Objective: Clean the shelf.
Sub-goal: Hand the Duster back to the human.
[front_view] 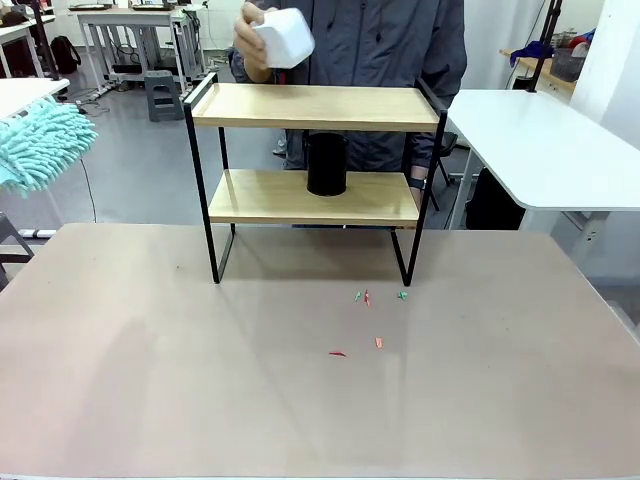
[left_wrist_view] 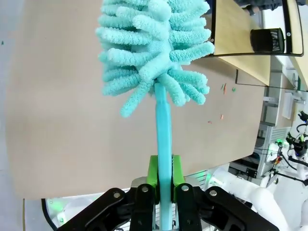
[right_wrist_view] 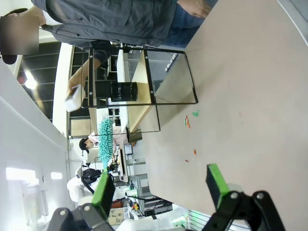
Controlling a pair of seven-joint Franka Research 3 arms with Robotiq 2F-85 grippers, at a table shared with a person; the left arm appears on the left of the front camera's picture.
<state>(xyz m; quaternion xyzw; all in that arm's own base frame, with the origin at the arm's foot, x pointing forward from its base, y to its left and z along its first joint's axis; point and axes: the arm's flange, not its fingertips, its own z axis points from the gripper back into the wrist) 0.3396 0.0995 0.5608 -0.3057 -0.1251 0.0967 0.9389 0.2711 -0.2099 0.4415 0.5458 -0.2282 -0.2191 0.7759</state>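
The left gripper (left_wrist_view: 164, 174) is clamped on the handle of a teal microfibre duster (left_wrist_view: 154, 53), off to the left; the right gripper (right_wrist_view: 160, 185) gapes wide, empty. Beyond the red and green scraps (front_view: 366, 297) on the tabletop (front_view: 150, 380), the shelf (front_view: 315, 106) stands at the far middle. A black cylinder (front_view: 326, 164) sits on its lower board: a careless sweep could topple it. A person's hand (front_view: 250, 50) holds a white container (front_view: 284, 38) just over the top board, risking a collision there.
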